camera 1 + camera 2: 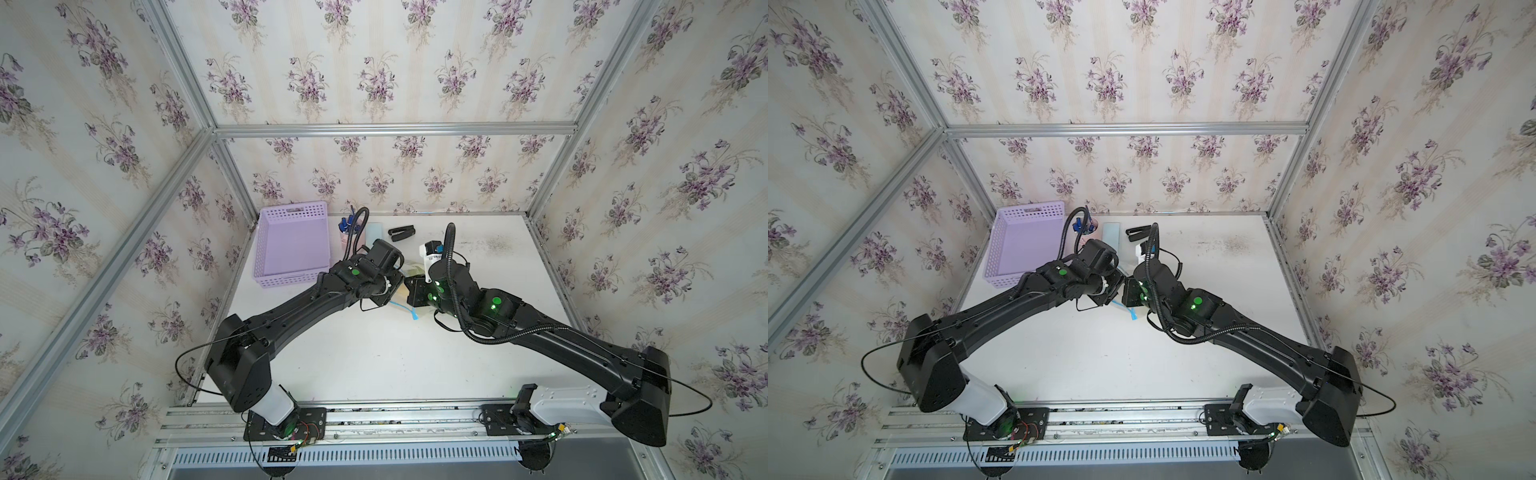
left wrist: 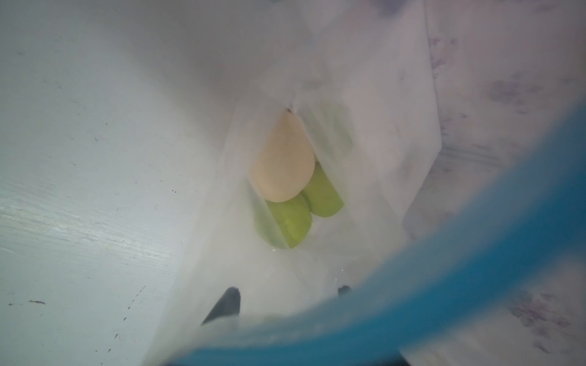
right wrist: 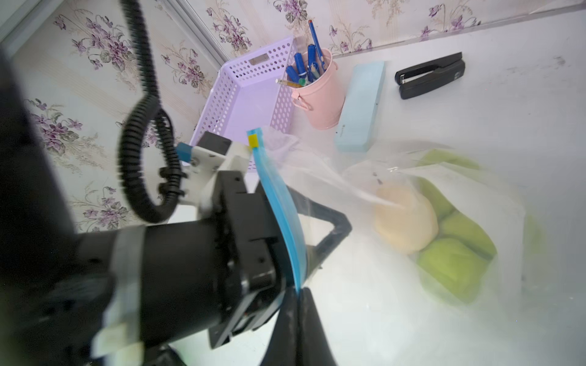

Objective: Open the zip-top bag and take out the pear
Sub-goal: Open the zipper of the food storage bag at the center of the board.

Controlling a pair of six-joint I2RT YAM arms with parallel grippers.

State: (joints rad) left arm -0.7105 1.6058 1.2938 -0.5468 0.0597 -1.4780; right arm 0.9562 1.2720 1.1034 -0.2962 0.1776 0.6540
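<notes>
- The zip-top bag [image 3: 317,164] is held up over the white table [image 1: 374,365] between the two wrists. In both top views the arms cover nearly all of it, and only a short bit of its light-blue zip strip [image 1: 409,309] shows.
- The right gripper [image 3: 298,304] has its fingers pressed together on the zip strip, pinching it where the strip runs down to them. The fingertips are in view at the strip's lower end.
- The strip bows up from that pinch to a small yellow tab [image 3: 253,139].
- The left gripper [image 2: 285,294] reaches into the bag's mouth. Its two dark fingertips [image 2: 228,301] stand apart behind cloudy plastic with nothing between them, and the blurred strip hides their bases.
- The pear [image 2: 283,158], pale yellow, lies deep in the bag, well short of those fingertips, stem end pointing away from them.
- Green pieces [image 2: 291,221] touch the pear. The plastic blurs them too much to say what they are.
- Beyond the bag stand a lilac perforated basket [image 3: 247,95], a pink cup of pens [image 3: 317,95], a light-blue case [image 3: 361,104] and a black stapler [image 3: 428,76].
</notes>
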